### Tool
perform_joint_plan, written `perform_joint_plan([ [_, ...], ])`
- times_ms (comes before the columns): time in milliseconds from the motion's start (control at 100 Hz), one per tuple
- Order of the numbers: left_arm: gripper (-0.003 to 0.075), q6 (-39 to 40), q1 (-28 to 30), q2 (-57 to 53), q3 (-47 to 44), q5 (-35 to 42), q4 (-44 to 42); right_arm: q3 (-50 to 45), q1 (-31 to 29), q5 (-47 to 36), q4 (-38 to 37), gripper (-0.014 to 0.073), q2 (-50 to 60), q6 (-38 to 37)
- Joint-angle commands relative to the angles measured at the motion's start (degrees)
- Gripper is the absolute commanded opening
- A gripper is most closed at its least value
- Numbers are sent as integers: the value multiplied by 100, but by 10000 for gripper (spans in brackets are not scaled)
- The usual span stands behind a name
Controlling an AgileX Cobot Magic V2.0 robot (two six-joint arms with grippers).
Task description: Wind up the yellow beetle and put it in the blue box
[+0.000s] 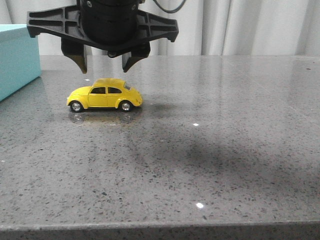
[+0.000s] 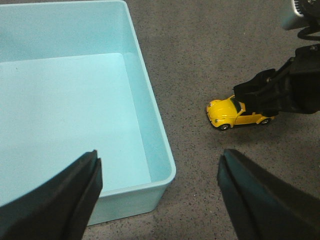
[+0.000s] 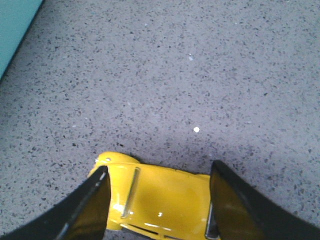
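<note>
The yellow beetle [image 1: 105,95] stands on all four wheels on the grey speckled table [image 1: 210,150], right of the blue box [image 1: 17,57], which the front view crops. The right gripper [image 1: 104,64] hangs just above its roof, fingers spread and holding nothing, partly hiding the car in the left wrist view. The left gripper [image 2: 160,192], also wide apart and empty, sits over the open box's near corner.

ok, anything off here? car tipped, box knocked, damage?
Nothing stands out. The yellow beetle sits upright on its wheels on the table, no visible damage. The blue box is open and looks empty. The right gripper hangs open just above the car; the left gripper is open over the box's rim.
</note>
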State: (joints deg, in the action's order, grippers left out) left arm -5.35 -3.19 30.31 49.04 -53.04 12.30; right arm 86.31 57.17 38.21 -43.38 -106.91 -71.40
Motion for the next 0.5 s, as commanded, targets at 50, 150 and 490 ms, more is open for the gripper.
perform_joint_plan([
  [50, 482, 12, -45, 78, 197, 372, 119, 186, -30, -210, -278, 437, 292, -5],
  [150, 482, 12, -45, 78, 197, 372, 119, 186, -24, -210, -278, 437, 265, 0],
  [490, 482, 12, -45, 78, 197, 372, 119, 186, 31, -150, -274, 437, 25, 27],
])
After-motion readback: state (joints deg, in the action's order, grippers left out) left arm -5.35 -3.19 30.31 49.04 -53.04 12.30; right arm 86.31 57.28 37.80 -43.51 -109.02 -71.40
